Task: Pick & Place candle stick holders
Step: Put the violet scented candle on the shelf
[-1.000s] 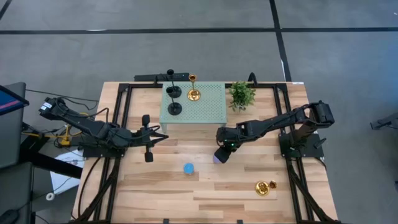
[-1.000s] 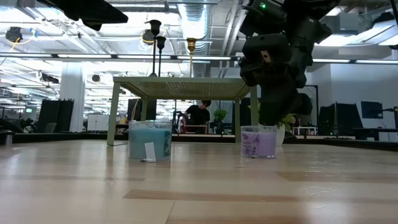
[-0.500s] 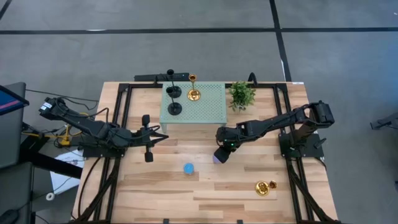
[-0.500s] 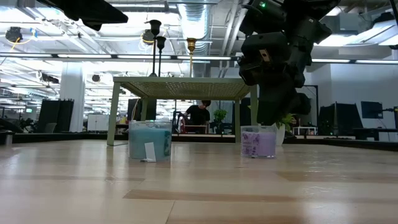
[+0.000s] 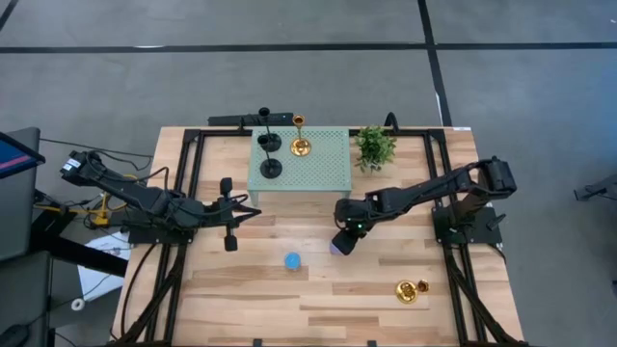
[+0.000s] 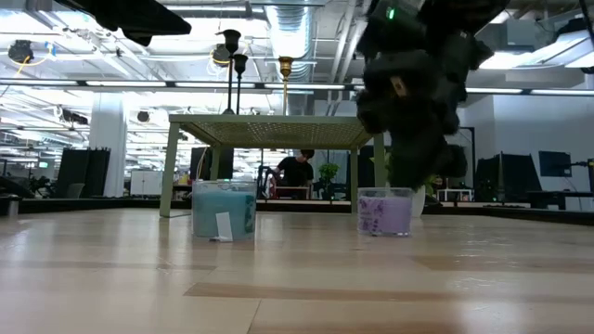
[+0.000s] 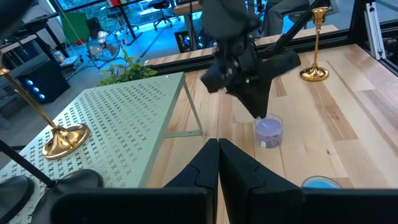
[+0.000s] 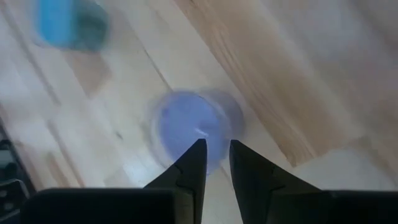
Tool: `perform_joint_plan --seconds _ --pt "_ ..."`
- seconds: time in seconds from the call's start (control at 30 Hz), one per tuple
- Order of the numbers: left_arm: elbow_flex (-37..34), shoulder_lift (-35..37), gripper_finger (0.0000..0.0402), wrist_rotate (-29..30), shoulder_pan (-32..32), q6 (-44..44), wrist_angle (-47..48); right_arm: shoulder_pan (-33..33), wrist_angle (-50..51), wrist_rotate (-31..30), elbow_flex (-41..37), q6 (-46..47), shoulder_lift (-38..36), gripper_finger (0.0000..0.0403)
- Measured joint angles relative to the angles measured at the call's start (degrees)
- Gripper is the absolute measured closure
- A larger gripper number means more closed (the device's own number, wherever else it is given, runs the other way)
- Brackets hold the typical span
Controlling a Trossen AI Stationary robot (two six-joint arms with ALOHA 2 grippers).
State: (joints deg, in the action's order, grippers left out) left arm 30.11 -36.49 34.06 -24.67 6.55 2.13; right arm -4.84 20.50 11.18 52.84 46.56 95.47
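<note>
Two black candle stick holders (image 5: pixel 271 145) (image 5: pixel 272 169) and one gold holder (image 5: pixel 300 146) stand on their round bases on the small green perforated table (image 5: pixel 323 169). A second gold holder (image 5: pixel 409 290) stands on its base on the wooden table, near right; it also shows in the left wrist view (image 7: pixel 316 56). My right gripper (image 5: pixel 341 241) points down just above a purple candle jar (image 8: pixel 193 130), its fingers a narrow gap apart and holding nothing. My left gripper (image 5: pixel 229 214) is shut and empty, left of the green table.
A blue candle jar (image 5: pixel 292 260) stands on the wood left of the purple jar (image 6: pixel 384 211). A small green potted plant (image 5: pixel 374 146) stands right of the green table. Black frame rails (image 5: pixel 183 193) run along the table's sides. A person (image 6: pixel 297 172) sits in the room behind.
My right gripper has shifted slightly above the purple jar and shows blurred in the low view. My left gripper has kept still.
</note>
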Motion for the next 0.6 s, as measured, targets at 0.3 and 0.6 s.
perform_joint_plan --seconds 0.3,0.6 --pt "0.0 0.0 0.0390 0.0 0.0 0.0 0.2 0.0 -8.8 10.0 0.3 1.7 7.6 0.0339" --pt "0.0 0.0 0.0390 0.0 0.0 0.0 0.4 0.6 -6.0 6.3 -0.1 -0.2 2.8 0.0356"
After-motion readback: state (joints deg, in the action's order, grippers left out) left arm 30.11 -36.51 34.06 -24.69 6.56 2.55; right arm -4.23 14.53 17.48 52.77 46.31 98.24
